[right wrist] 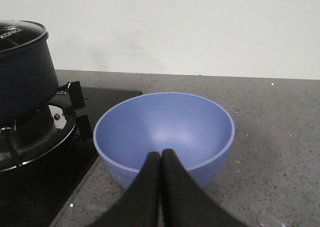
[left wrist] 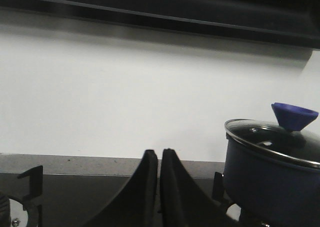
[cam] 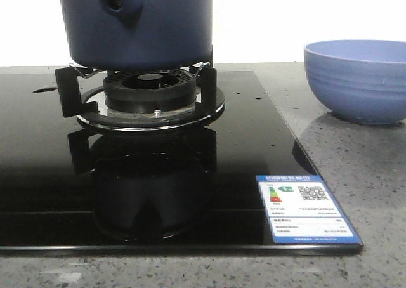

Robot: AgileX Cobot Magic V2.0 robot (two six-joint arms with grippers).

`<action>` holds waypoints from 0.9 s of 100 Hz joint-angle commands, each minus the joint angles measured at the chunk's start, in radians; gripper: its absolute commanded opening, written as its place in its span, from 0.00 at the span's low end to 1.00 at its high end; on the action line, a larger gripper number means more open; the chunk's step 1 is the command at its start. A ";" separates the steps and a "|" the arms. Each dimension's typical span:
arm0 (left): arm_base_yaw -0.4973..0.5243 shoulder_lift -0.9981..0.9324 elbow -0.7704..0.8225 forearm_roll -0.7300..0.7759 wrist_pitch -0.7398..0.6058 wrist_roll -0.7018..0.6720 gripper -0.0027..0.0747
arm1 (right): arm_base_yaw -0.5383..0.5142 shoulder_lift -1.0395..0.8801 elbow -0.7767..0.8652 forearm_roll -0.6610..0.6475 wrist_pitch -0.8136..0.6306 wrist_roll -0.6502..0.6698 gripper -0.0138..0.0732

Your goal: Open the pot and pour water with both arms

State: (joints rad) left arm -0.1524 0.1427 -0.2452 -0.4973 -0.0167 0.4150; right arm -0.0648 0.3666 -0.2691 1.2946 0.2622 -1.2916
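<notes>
**Lid on, both claws pressed together**

Front view shows the pot (cam: 136, 21) sitting on the burner (cam: 151, 96) of the black stove (cam: 51, 193), with the bowl (cam: 358, 78) apart on the counter to its right. The glass lid (left wrist: 280, 139) with its blue knob (left wrist: 294, 116) is on the pot. The left gripper (left wrist: 159, 159) and right gripper (right wrist: 161, 159) have fingers pressed together, holding nothing. I judge the opening step is not yet begun; next, one claw must spread and reach the knob.
</notes>
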 commanded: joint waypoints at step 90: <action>0.072 -0.174 0.279 0.405 0.056 -0.466 0.01 | -0.006 0.001 -0.026 0.023 -0.025 -0.007 0.11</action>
State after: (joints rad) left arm -0.0710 -0.0036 -0.0022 -0.0833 0.1124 -0.0412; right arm -0.0648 0.3666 -0.2691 1.2946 0.2622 -1.2916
